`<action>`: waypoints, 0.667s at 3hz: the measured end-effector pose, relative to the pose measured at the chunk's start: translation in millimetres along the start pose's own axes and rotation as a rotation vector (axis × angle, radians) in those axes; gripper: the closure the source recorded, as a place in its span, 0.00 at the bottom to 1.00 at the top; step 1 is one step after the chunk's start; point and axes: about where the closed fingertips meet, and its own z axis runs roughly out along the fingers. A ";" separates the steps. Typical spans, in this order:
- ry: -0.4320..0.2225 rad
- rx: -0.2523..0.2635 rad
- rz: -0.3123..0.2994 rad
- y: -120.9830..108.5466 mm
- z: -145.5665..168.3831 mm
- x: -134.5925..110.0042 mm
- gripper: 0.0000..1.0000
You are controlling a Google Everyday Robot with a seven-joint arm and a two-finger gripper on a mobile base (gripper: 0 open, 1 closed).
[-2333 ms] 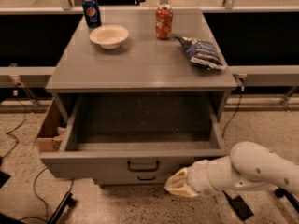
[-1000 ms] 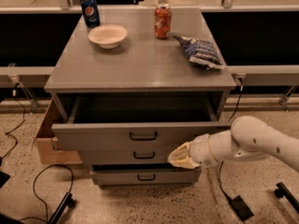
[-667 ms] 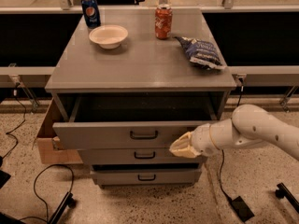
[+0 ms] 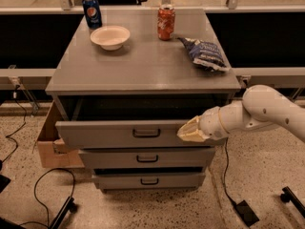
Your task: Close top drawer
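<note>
The top drawer (image 4: 105, 135) is a wide grey drawer with a small black handle (image 4: 146, 133) at its centre. It stands a little way out from the grey cabinet, with a dark gap above its front. My gripper (image 4: 187, 131) has cream fingertips and rests against the right part of the drawer front, reaching in from the right on a white arm (image 4: 259, 111). Two narrower grey drawer fronts (image 4: 147, 158) sit below it.
On the cabinet top (image 4: 143, 66) stand a blue can (image 4: 91, 12), a white bowl (image 4: 110, 36), an orange can (image 4: 166, 22) and a blue chip bag (image 4: 205, 54). A cardboard box (image 4: 47, 140) sits on the floor at the left. Cables lie on the speckled floor.
The drawer has slid far back into the cabinet; its floor no longer shows. My gripper has moved up and back with the drawer front.
</note>
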 end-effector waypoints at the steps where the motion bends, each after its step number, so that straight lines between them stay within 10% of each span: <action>1: 0.010 0.010 0.005 -6.7 -5.6 -3.6 0.82; 2: 0.009 0.006 0.004 -5.8 -3.5 -4.1 0.60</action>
